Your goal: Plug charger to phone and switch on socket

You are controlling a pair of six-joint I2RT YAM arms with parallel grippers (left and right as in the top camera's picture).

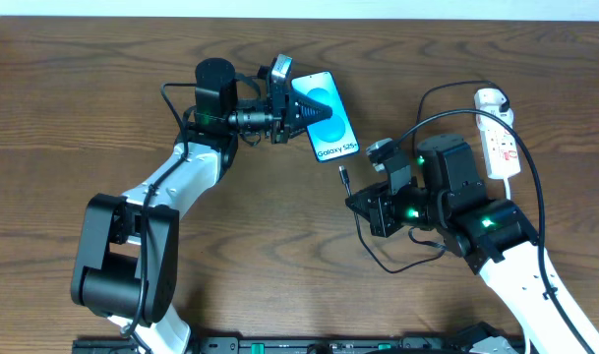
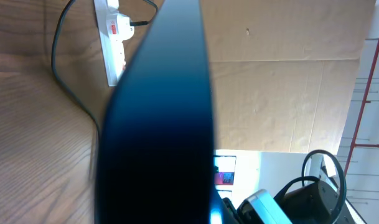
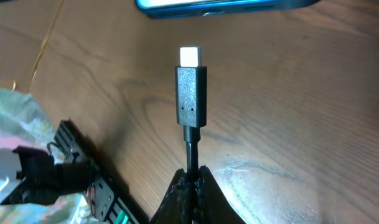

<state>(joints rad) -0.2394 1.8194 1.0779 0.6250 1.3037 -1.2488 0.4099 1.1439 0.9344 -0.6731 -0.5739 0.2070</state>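
Note:
The phone (image 1: 326, 116), light-blue screen with a teal circle and "Galaxy S25+", is held tilted above the table's back centre. My left gripper (image 1: 297, 106) is shut on its left end; in the left wrist view the phone (image 2: 158, 130) fills the middle of the frame as a dark blur. My right gripper (image 1: 363, 202) is shut on the charger cable just behind its plug tip (image 3: 190, 87), which points at the phone's near edge (image 3: 226, 6) with a gap between. The black cable (image 1: 447, 113) loops back to the white socket strip (image 1: 498, 133) at far right.
The strip's thick white cord (image 1: 520, 197) runs down along my right arm. The strip also shows in the left wrist view (image 2: 112, 37). A black rail with green parts (image 1: 279, 344) lines the table's front edge.

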